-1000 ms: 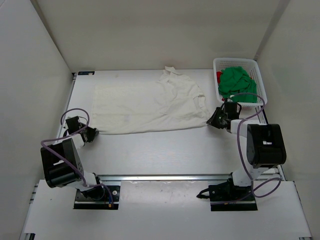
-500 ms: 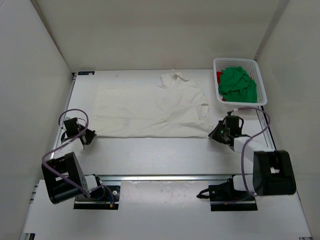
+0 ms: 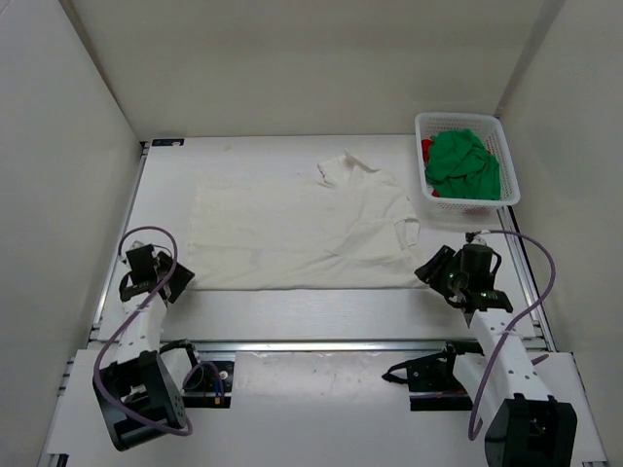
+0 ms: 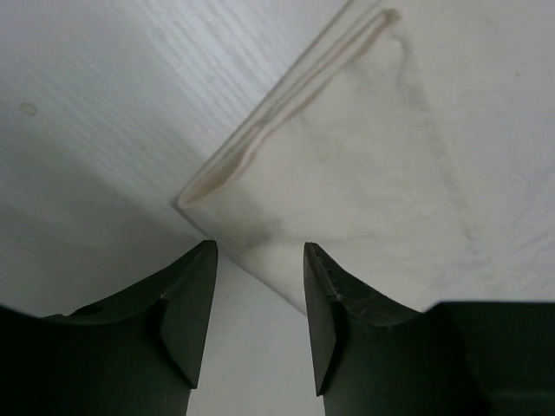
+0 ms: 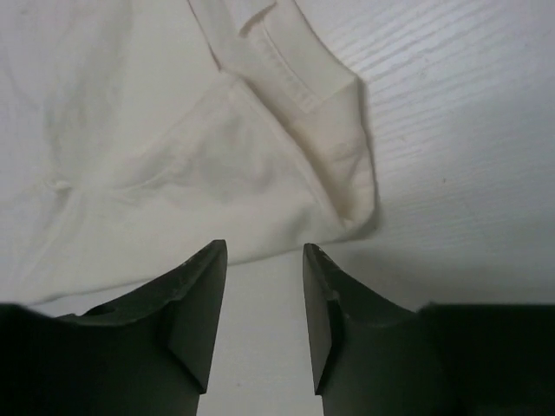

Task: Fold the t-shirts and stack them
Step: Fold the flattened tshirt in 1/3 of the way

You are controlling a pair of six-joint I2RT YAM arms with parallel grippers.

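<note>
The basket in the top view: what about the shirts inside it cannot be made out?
- Red t-shirt: top view, nearly all buried under the green t-shirt; only slivers show.
- Green t-shirt: top view, bunched, its sleeves lost in its own folds.
- Wrist views: basket outside frame.

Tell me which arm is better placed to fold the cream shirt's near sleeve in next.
Probably the right. The right gripper sits open just short of the cream shirt's sleeve, while the left gripper is open at the hem corner, at the shirt's opposite end.
</note>
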